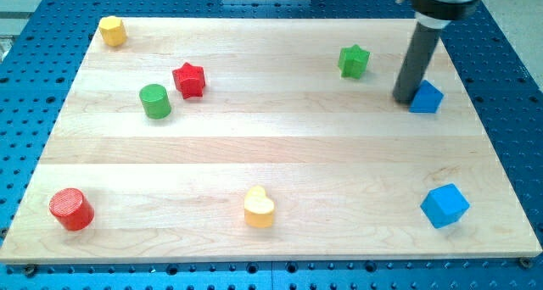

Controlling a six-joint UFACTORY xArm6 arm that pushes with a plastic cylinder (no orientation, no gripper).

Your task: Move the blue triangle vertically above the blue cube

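In the camera view, the wooden board [271,154] is my landmark, lying on a blue perforated table [509,86]. The blue triangle [428,97] sits near the board's right edge, in its upper part. Its orientation is hard to read: a peak seems to point toward the view's top, but no clear long axis can be made out. The blue cube [445,205] rests near the board's lower right corner, turned so its corners point diagonally; it lies almost straight below the triangle, well apart from it.

My tip [405,98] stands on the board touching the triangle's left side. The arm carries no claw, only the dark rod, so nothing is apart or clamped.

Counted on the board are eight blocks: two blue (triangle, cube), two green, two red, two yellow. The green star [354,61] is in the upper right part of the board, left of my tip. The green cylinder [155,101] and red star [189,80] sit just beside each other in the upper left part. The yellow block [113,30], shape unclear, is at the upper left corner; the red cylinder [70,209] at the lower left corner; the yellow heart [260,208] near the bottom edge's middle.

No containers appear.
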